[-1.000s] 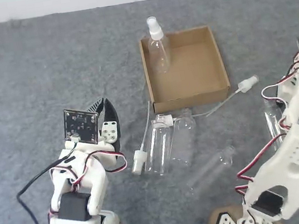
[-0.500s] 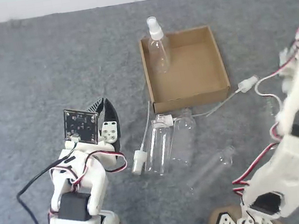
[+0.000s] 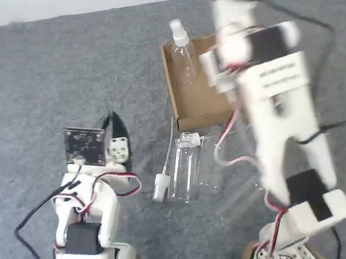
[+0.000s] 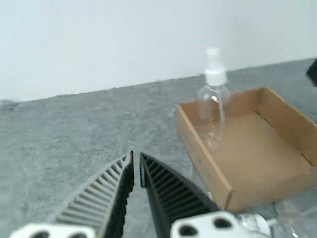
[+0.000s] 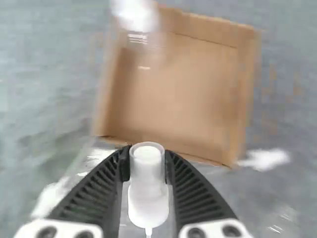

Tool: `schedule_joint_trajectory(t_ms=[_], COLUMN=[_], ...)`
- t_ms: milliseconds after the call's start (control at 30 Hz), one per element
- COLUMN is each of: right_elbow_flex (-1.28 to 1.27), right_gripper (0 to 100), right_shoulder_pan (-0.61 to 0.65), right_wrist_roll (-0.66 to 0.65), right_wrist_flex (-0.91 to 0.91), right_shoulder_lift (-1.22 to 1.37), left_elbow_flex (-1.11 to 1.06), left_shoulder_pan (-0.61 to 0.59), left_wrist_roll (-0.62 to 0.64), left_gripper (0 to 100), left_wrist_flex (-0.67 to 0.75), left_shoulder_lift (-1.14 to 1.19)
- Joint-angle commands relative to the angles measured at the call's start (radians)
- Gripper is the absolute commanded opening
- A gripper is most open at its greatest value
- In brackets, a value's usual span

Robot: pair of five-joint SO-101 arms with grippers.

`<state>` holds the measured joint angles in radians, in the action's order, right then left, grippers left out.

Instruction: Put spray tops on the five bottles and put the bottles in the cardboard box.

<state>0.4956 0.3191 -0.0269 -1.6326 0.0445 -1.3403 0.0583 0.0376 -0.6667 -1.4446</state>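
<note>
My right gripper is shut on a white spray top, held above the near wall of the cardboard box. In the high view the right arm stretches over the box. One bottle with a spray top stands in the box's far left corner, also seen from the left wrist as a capped bottle. Two clear bottles lie side by side in front of the box, a third nearer me. My left gripper hovers left of them, shut and empty.
A loose spray top with its tube lies just left of the lying bottles. Another white spray top rests by the box's front corner. Grey carpet stretches open to the left and behind the left arm.
The right arm swung from the table's right edge to over the cardboard box. The left arm shifted slightly left.
</note>
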Motion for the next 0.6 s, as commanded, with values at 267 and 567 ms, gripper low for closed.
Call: schedule_joint_trajectory(t_ms=[267, 567], right_elbow_flex=[0.064, 0.064], right_gripper=[0.6, 7.7], right_shoulder_pan=[0.349, 0.367], right_wrist_roll=[0.322, 0.637], right_wrist_flex=[0.214, 0.266], right_shoulder_lift=[0.2, 0.381], left_elbow_flex=[0.018, 0.016], left_shoulder_pan=[-0.206, -0.206], left_wrist_roll=[0.087, 0.087], left_gripper=[1, 1], left_wrist_flex=[0.112, 0.112], left_shoulder_lift=[0.012, 0.012])
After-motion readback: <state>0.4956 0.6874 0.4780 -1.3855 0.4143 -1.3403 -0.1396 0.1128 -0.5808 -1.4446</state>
